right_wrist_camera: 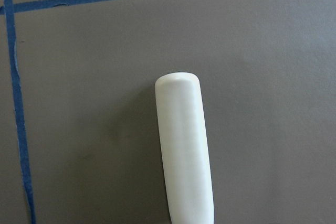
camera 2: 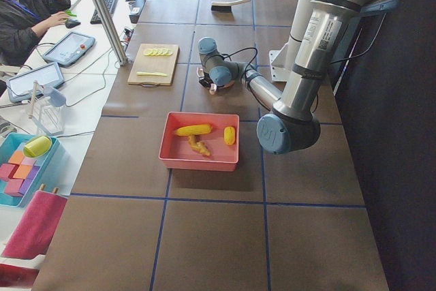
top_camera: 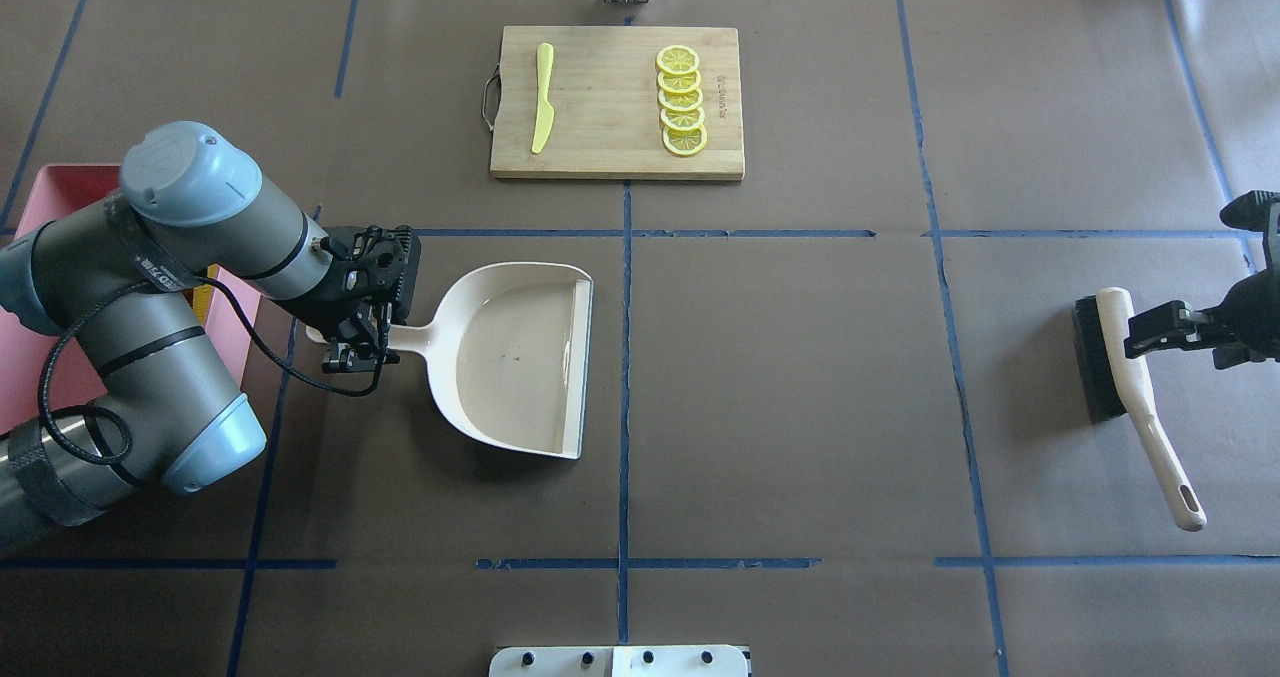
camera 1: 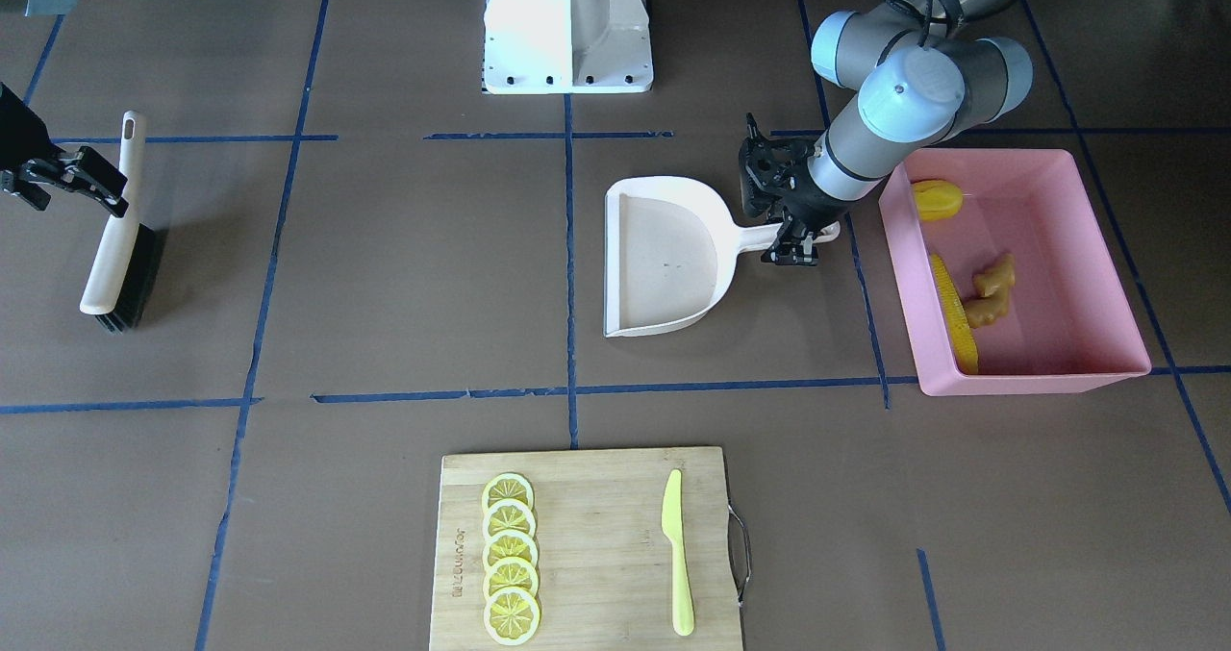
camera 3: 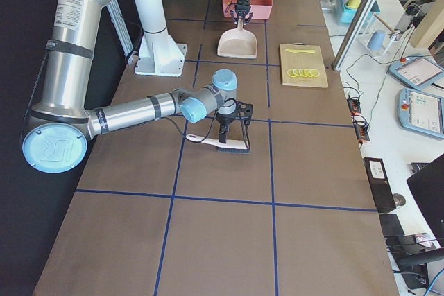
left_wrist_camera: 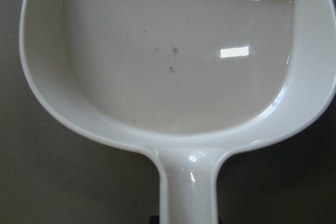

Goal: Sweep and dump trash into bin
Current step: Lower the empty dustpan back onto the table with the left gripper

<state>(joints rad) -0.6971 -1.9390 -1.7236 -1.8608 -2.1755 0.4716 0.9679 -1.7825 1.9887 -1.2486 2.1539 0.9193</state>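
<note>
Dustpan [camera 1: 664, 257] lies flat on table. L gripper [camera 1: 792, 245] is opening at its handle. Bin [camera 1: 1034, 374] sits just past dustpan's handle end, not touching it. All trash is in bin: corn [camera 1: 954, 314] along the wall nearest dustpan, ginger [camera 1: 991, 290] right beside corn, fruit [camera 1: 936, 200] in the dustpan-side corner nearer robot. Well off from dustpan's mouth, R gripper [top_camera: 1140, 345] hovers open over handle of brush [top_camera: 1162, 449], which lies on table.

Overhead and front views look steeply down from opposite sides, sharing bin [camera 1: 1034, 384]; side views far, wrist cameras close.
</note>
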